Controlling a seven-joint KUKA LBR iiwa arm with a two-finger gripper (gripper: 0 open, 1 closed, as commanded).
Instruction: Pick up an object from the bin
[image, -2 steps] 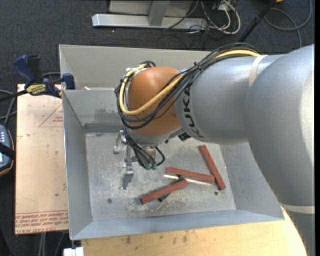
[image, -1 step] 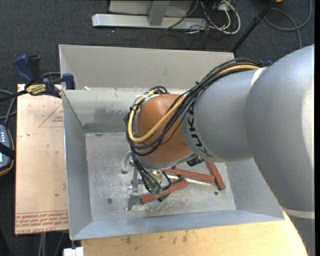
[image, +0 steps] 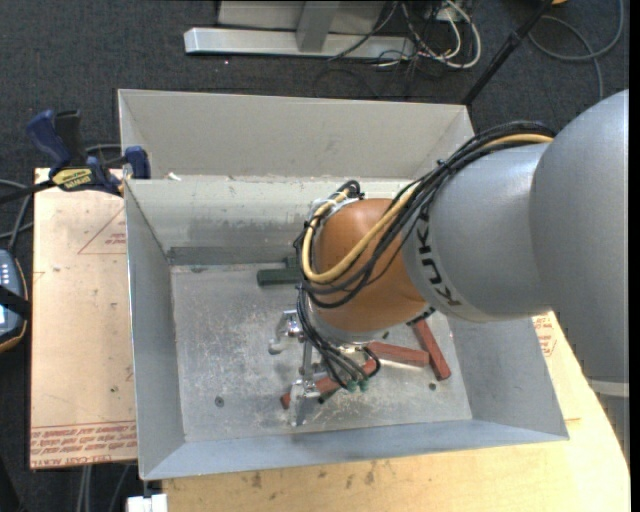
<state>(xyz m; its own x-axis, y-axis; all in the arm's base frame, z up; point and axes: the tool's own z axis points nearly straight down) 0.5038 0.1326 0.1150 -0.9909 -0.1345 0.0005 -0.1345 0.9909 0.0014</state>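
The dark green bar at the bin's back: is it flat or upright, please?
Flat: the dark green bar rests lengthwise on the floor of the grey metal bin.

The bin is dull grey metal, its floor flecked with pale scratches. Reddish-brown bars lie right of the frame's middle, and a dark greenish block lies above centre. The silver-grey arm carries black lettering, an orange-brown cover and yellow and black cables.
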